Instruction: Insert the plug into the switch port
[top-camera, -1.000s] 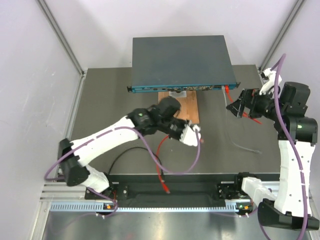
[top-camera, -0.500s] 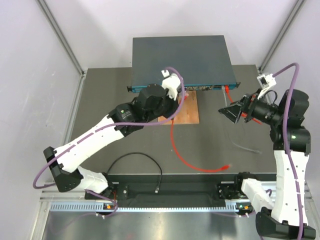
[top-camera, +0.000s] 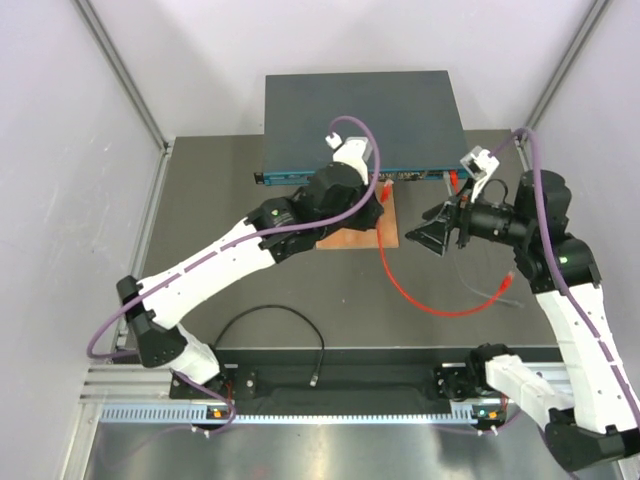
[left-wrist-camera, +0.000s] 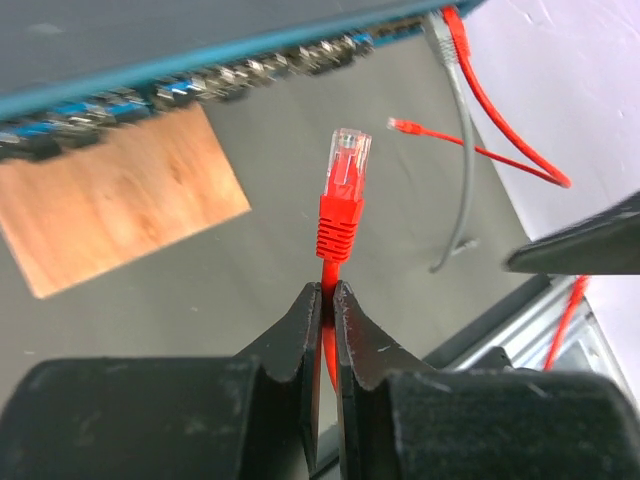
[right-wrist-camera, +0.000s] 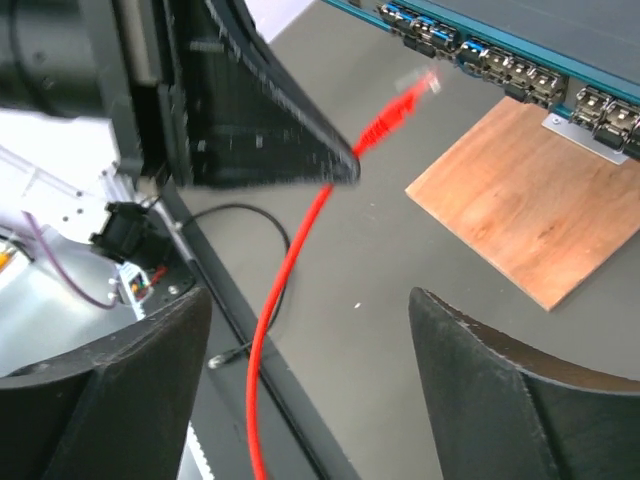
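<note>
While the left gripper (left-wrist-camera: 327, 292) pinches the red cable (top-camera: 398, 288) just behind its plug (left-wrist-camera: 345, 168), the plug stands short of the switch (top-camera: 360, 110) and sits in no port.

Its fingers are closed tight on the cable. The clear-tipped plug sticks out past them toward the teal front face (left-wrist-camera: 200, 52), which runs along the far edge of the worktop (top-camera: 200, 230). A strip of bare dark surface lies between the tip and the port row (left-wrist-camera: 270, 68). A wooden board (left-wrist-camera: 120, 200) lies flat just before that face. The right gripper (right-wrist-camera: 310, 300) hangs to the right, near but apart, fingers spread wide and empty. At the switch's right end a grey cable (left-wrist-camera: 470, 170) and a second red one (left-wrist-camera: 495, 100) meet the front face. The held cable's slack loops across open worktop toward the right edge, and a black cable (top-camera: 270, 315) curls at the near edge.
</note>
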